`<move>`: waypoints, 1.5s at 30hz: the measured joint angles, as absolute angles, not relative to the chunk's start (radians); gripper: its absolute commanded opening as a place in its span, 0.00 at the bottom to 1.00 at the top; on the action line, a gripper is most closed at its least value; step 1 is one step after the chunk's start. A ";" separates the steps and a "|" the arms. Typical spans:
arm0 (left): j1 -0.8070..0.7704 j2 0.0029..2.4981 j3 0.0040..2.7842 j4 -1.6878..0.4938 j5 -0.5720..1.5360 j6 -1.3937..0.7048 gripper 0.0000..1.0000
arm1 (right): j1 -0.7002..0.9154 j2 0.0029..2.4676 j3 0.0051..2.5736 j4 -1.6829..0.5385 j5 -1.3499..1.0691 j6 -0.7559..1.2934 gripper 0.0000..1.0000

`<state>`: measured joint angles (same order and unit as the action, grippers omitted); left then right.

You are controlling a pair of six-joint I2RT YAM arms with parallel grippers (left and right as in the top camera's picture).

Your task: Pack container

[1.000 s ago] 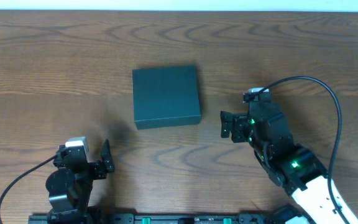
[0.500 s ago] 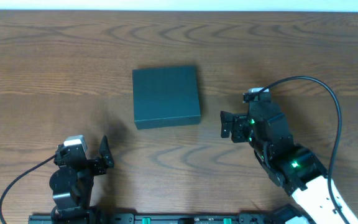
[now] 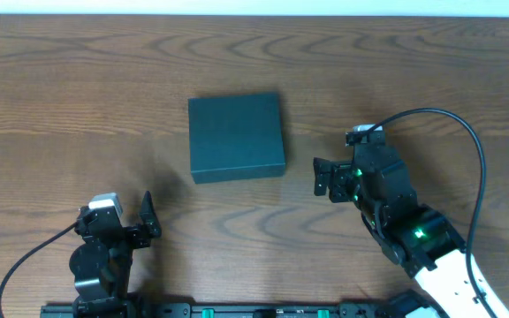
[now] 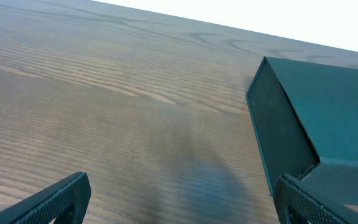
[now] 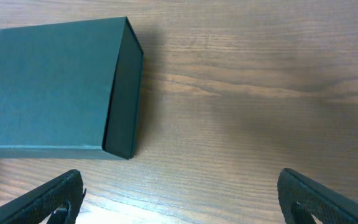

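Dark-teal container (image 3: 237, 137) sits closed on wooden table (image 3: 60, 88).

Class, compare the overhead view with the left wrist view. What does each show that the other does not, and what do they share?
Only the overhead view shows the right gripper, its cable and the whole closed top of the container. Only the left wrist view shows a side wall of the container from low and close, and how wide the left gripper stands open, with nothing between its fingers. Both show the dark teal container resting on the wooden table.
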<state>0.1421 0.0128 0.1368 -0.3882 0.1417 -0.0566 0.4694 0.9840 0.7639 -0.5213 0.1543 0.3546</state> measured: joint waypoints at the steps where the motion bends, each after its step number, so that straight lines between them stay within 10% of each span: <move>1: 0.142 0.013 0.137 -0.388 0.142 -0.056 0.95 | 0.469 0.984 0.764 -0.521 0.154 0.355 0.99; 25: 0.142 0.013 0.137 -0.388 0.142 -0.057 0.95 | 0.468 0.966 0.759 -0.561 0.208 0.318 0.99; 45: 0.142 0.011 0.136 -0.385 0.142 -0.057 0.95 | 0.369 0.125 0.160 -0.440 0.251 0.244 0.99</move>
<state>0.1421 0.0109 0.1360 -0.3847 0.1417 -0.0566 0.3687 0.1253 0.1600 -0.4397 0.2512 0.2440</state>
